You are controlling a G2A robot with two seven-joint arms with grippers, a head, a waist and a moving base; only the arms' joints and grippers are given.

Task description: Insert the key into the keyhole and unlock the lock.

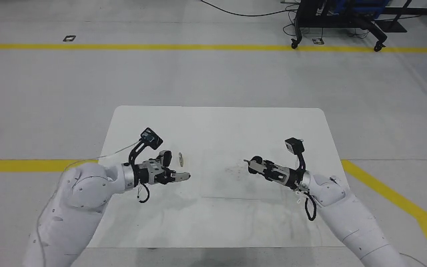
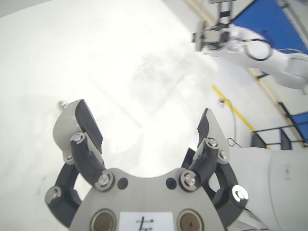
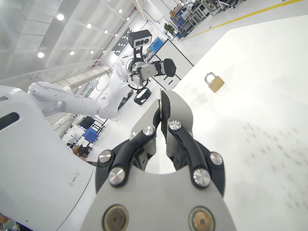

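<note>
Two claws, one key, one lock

The right claw (image 3: 161, 97) has its pads pressed together on the single key (image 3: 159, 108). The key is seen edge-on as a thin silver strip, with its teeth hidden. The left claw (image 2: 144, 121) hangs spread wide over the table (image 1: 220, 127) and holds nothing. Just beside it, on the far side, stands the single lock (image 3: 216, 82), a small brass padlock with a silver shackle shut into its body, upright on the table and touching neither claw. In the top view the lock (image 1: 181, 159) is only a pale speck. The keyhole cannot be made out. The two claws face each other, well apart.
</note>
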